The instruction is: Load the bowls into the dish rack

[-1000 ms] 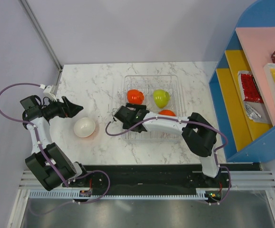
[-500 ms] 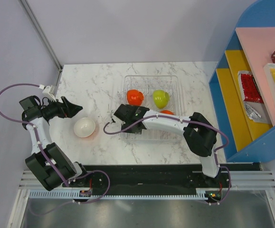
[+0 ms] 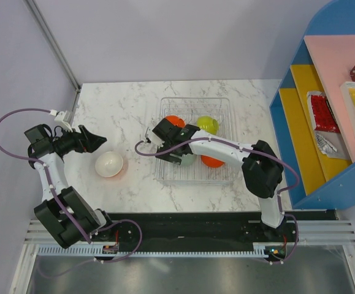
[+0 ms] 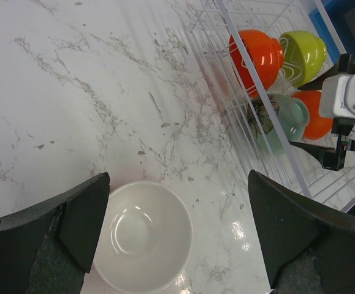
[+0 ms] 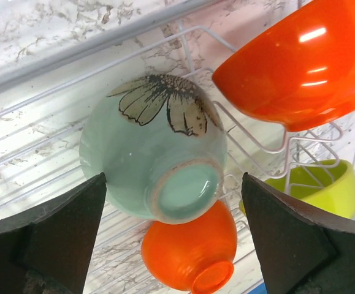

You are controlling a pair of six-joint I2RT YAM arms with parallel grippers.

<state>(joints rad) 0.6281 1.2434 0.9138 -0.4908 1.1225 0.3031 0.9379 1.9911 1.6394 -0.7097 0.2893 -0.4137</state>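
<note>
Top external: four bowls (image 3: 208, 124) in dish rack (image 3: 165, 174), one white bowl (image 3: 110, 164) outside.

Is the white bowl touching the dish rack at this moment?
Apart. The top external view shows a strip of bare marble table lying between the white bowl and the dish rack.

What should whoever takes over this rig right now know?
Left gripper: open, over the table by the white bowl.
Right gripper: open, fingers either side of the mint bowl, not gripping.
In the dish rack: mint bowl, lime bowl, two orange bowls.
Done: four racked. Left: white bowl, on the table beside the rack.
</note>
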